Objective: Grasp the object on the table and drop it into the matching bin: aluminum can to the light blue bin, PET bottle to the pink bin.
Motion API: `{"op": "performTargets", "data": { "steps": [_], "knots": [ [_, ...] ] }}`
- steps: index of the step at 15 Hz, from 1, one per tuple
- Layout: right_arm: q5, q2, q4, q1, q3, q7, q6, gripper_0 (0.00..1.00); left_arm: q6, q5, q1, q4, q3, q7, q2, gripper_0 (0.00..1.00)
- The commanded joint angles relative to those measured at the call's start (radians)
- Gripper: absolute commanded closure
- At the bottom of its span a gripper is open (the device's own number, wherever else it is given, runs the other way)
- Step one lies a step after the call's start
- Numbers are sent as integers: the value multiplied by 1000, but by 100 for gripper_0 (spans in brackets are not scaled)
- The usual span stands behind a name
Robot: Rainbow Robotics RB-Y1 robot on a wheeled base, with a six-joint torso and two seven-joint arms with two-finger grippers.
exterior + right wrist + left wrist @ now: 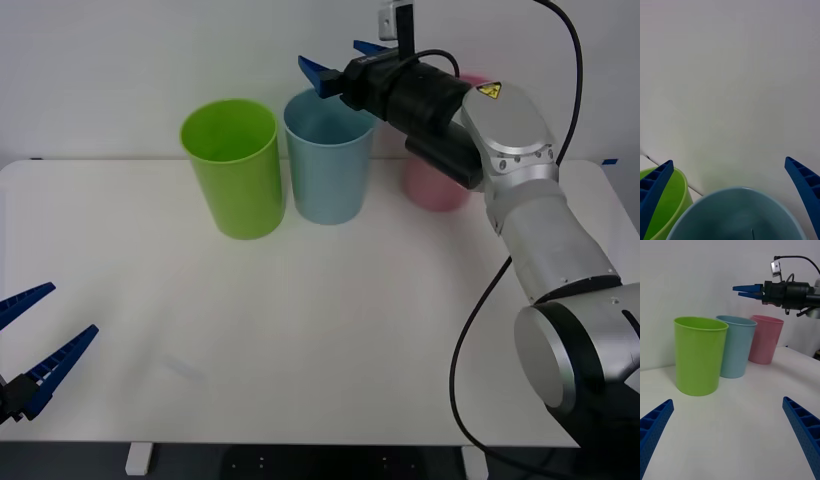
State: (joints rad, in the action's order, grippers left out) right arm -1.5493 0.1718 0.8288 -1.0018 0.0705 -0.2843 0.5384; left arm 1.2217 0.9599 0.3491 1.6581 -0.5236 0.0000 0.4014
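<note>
The right gripper [345,62] is above the far side of the table [300,330], just over the rim of the blue bin [328,160], and its jaws are wide apart with nothing between them. The can is not visible on the table; I cannot tell where it is. The green bin [235,170] stands left of the blue bin and the pink bin [435,190] right of it. The left gripper [40,340] hovers well above the table at the near left, its jaws also wide apart.

Plain white wall [150,60] behind; dark floor [300,462] below front edge; even, soft light.
</note>
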Motion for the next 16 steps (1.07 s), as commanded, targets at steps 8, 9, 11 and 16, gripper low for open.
{"op": "performTargets", "data": {
  "steps": [8, 9, 11, 16],
  "knots": [
    [152, 121, 342, 252, -104, -7, 12, 0, 0, 0, 0, 0, 0, 0, 0, 0],
    [181, 152, 401, 298, -124, -3, 12, 0, 0, 0, 0, 0, 0, 0, 0, 0],
    [196, 190, 494, 387, -132, -1, 17, 0, 0, 0, 0, 0, 0, 0, 0, 0],
    [278, 291, 676, 600, -132, 20, 15, 0, 0, 0, 0, 0, 0, 0, 0, 0]
  ]
}}
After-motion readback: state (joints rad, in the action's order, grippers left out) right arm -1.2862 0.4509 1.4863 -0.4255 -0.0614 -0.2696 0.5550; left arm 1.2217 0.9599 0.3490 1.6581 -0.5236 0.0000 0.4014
